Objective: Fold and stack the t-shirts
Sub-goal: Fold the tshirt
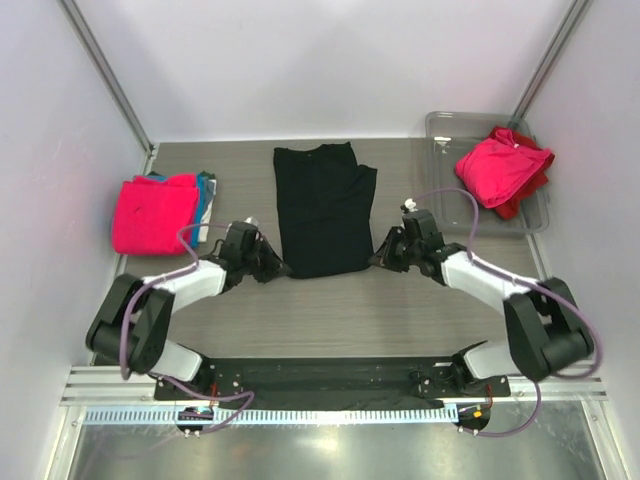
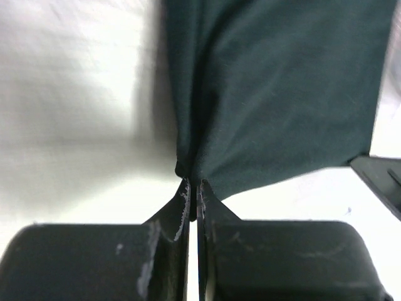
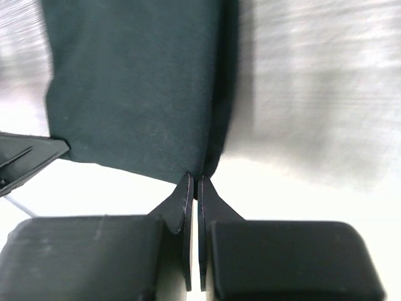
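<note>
While L pincer (image 2: pixel 193 185) and R pincer (image 3: pixel 195 179) are each clamped on a near hem corner of black t-shirt (image 1: pixel 322 205), bite looks to be at fingertips only. T-shirt lies flat at centre of counter (image 1: pixel 350 320). Risk: a corner slips out on lift; uneven pull L vs R skews fold.

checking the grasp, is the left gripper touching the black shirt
Touching: left wrist view shows the left gripper closed on the near corner of the black t-shirt.
</note>
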Action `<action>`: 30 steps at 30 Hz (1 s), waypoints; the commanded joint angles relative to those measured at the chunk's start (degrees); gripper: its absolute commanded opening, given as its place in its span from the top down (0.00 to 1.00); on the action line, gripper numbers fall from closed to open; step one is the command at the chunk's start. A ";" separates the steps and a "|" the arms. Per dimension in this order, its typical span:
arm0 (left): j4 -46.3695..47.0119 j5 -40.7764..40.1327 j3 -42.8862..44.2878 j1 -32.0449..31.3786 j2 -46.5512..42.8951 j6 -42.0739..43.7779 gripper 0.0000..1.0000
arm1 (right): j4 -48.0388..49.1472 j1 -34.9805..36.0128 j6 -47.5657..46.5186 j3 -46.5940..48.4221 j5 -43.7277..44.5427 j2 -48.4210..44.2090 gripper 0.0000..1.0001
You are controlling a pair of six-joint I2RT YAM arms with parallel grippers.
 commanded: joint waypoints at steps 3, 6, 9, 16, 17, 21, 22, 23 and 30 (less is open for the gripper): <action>-9.86 2.08 -2.61 -2.57 -14.07 0.12 1.00 | -6.13 2.24 0.15 -3.40 -1.72 -11.95 0.99; -13.91 3.84 -4.36 -4.14 -20.15 -1.55 1.00 | -9.91 4.08 1.11 -4.81 -1.11 -19.16 0.99; -16.55 4.63 -6.38 -6.43 -28.84 -4.89 1.00 | -13.08 5.23 2.34 -5.60 -1.02 -26.80 0.99; -21.22 7.36 -5.95 -6.79 -41.16 -9.99 1.00 | -16.33 5.40 1.83 -0.35 -2.16 -35.44 0.99; -21.13 7.62 -4.65 -6.79 -42.13 -10.43 1.00 | -17.03 5.40 1.30 0.80 -1.73 -35.00 0.99; -20.96 8.40 -1.74 -5.57 -39.86 -10.43 1.00 | -18.09 5.40 -1.86 6.78 1.70 -29.56 0.99; -20.26 9.63 -1.47 -4.86 -38.72 -10.43 1.00 | -18.01 5.40 -2.65 8.97 2.75 -26.24 0.99; -18.43 10.78 -0.69 -3.12 -37.32 -10.35 1.00 | -18.01 5.40 -3.62 10.03 3.02 -24.56 0.99; -17.53 11.49 6.78 1.64 -26.16 -5.52 1.00 | -17.31 5.23 -7.67 19.96 10.31 -11.54 0.99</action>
